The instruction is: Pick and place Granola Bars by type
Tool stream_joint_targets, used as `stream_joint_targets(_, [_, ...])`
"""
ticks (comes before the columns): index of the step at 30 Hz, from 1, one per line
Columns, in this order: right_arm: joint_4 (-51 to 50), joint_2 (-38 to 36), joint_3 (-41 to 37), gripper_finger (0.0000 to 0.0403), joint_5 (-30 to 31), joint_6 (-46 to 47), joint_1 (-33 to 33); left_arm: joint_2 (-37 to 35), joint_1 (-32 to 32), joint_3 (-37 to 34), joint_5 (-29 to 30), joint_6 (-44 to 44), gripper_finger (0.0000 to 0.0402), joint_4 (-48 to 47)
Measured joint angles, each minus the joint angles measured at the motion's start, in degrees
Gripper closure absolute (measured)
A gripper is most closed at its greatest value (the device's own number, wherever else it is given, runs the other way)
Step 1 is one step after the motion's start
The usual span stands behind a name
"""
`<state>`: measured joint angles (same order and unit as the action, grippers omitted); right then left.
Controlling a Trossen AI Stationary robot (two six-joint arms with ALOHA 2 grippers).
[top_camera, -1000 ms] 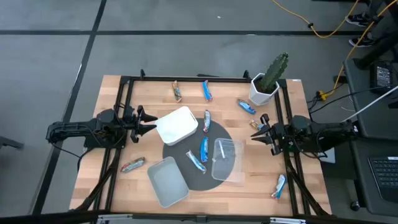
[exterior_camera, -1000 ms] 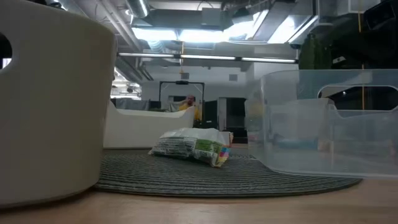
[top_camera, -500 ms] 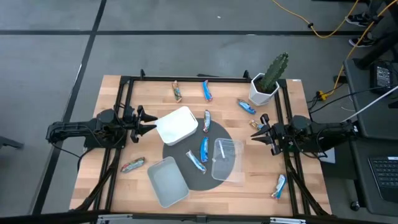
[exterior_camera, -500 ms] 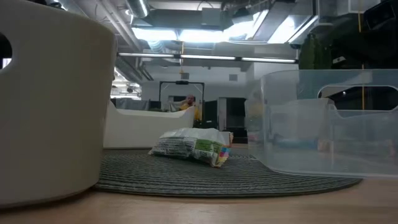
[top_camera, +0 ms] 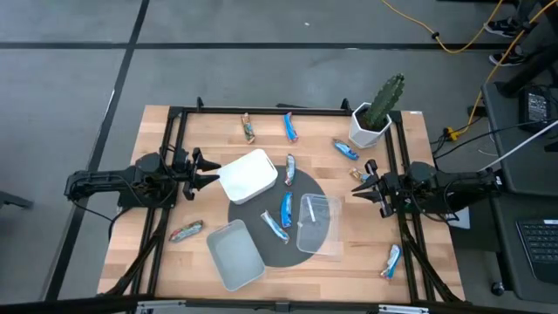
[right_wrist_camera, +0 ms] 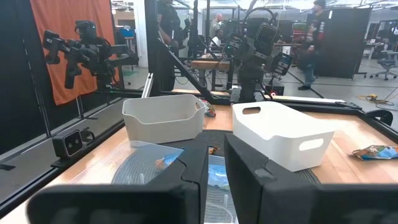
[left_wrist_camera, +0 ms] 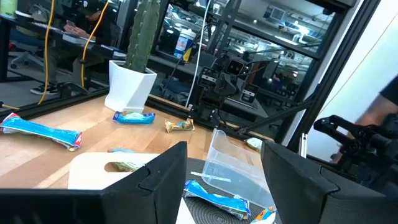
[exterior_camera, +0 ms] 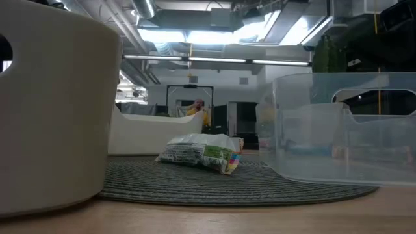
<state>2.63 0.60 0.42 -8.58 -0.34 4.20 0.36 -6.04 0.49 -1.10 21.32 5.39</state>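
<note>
Granola bars lie scattered in the high view: blue ones (top_camera: 289, 126) (top_camera: 345, 150) (top_camera: 391, 260), a brownish one (top_camera: 248, 129), a red-brown one (top_camera: 186, 231) and a small brown one (top_camera: 357, 174). Three more (top_camera: 285, 209) (top_camera: 275, 227) (top_camera: 289, 168) lie flat on or at the edge of the dark round mat (top_camera: 288, 242). My left gripper (top_camera: 209, 173) hovers open at the table's left, just left of the white tub (top_camera: 248, 176). My right gripper (top_camera: 362, 181) hovers at the right, beside the small brown bar. Only a narrow gap (right_wrist_camera: 216, 143) separates its fingers.
A second pale tub (top_camera: 235, 253) stands at the near left and a clear tub (top_camera: 316, 224) on the mat's right. A potted cactus (top_camera: 373, 118) fills the far right corner. Black frame rails (top_camera: 174, 139) border the table. In the low view a bar (exterior_camera: 201, 153) lies between tubs.
</note>
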Motion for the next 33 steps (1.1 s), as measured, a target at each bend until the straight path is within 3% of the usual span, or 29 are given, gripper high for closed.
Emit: stream_joint_targets(33, [0.00, 0.00, 0.00, 0.0346, 0.00, 0.07, 0.00, 0.00, -0.01, -0.02, 0.21, -1.77, 0.0203, 0.00])
